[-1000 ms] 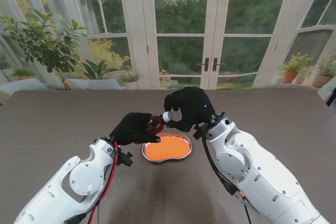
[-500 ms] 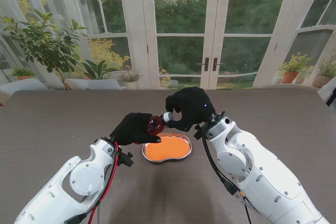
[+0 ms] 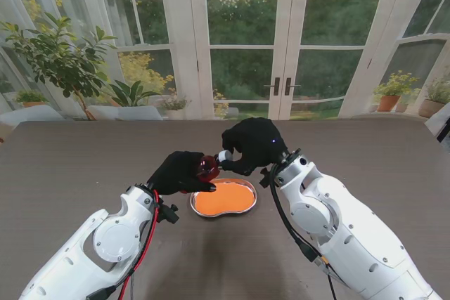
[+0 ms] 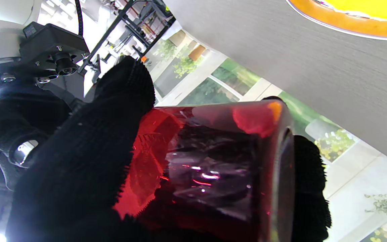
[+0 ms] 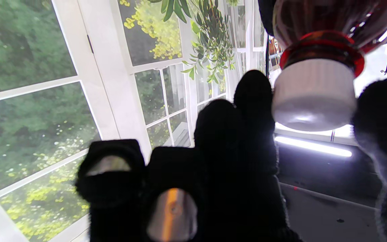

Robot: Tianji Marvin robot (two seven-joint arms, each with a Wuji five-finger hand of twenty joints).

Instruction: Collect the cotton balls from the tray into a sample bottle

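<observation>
My left hand [image 3: 176, 171] is shut on a dark red sample bottle [image 3: 207, 166], held tilted on its side well above the table, its mouth toward my right hand. A white ribbed cap [image 3: 223, 156] sits on the bottle's neck. My right hand [image 3: 253, 144] pinches that cap; in the right wrist view the cap [image 5: 314, 94] lies between a finger and the thumb. The orange kidney-shaped tray [image 3: 225, 199] lies nearer to me, under both hands. I see no cotton balls in it. In the left wrist view the bottle [image 4: 213, 161] is too dark to show what it holds.
The brown table [image 3: 84, 159] stretches to both sides and ends at a far edge in front of glass doors. Potted plants [image 3: 63, 61] stand beyond the far left corner.
The right hand has shifted very slightly on the cap. The left hand, the bottle and the tray stay where they were.
</observation>
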